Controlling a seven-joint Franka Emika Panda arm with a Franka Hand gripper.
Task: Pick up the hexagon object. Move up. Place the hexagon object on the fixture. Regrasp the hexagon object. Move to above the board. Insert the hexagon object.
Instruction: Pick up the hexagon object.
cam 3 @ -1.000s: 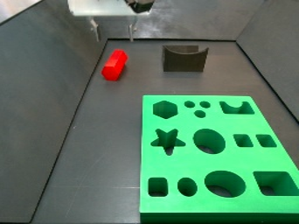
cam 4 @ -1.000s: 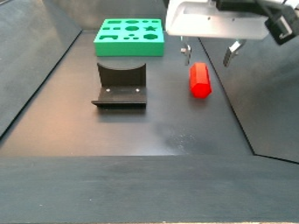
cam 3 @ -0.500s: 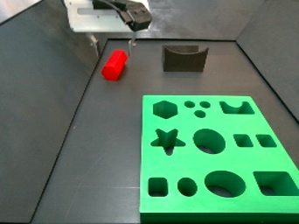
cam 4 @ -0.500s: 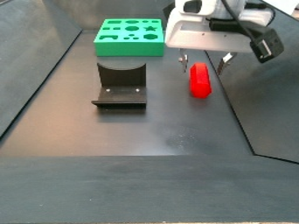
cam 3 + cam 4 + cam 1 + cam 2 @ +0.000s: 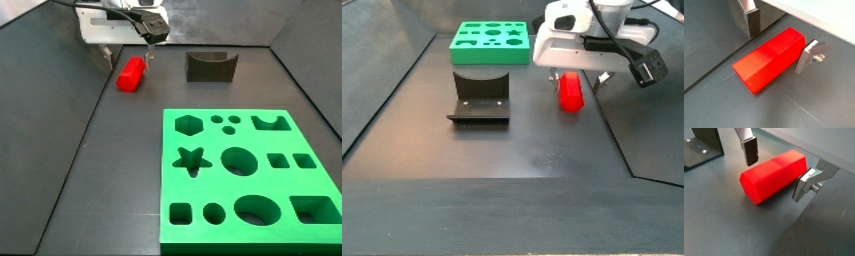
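Observation:
The red hexagon object (image 5: 130, 73) lies flat on the dark floor near the left wall, also seen from the other side (image 5: 572, 92). My gripper (image 5: 128, 55) is low over it and open. In both wrist views the hexagon object (image 5: 767, 60) (image 5: 774, 178) lies between the two fingers (image 5: 753, 22) (image 5: 806, 187), with a gap on each side. The fixture (image 5: 210, 66) (image 5: 480, 98) stands apart from the hexagon object, and one corner of it shows in a wrist view (image 5: 701, 148). The green board (image 5: 247, 175) (image 5: 492, 42) lies flat on the floor, all its cut-outs bare.
Grey walls enclose the floor; the left wall (image 5: 54, 90) runs close beside the hexagon object and the gripper. The white gripper body (image 5: 583, 40) shows just above the far end of the hexagon object in a side view.
The gripper has come down from above the floor until its open fingers straddle the hexagon object. The hexagon object, the fixture and the board have not moved.

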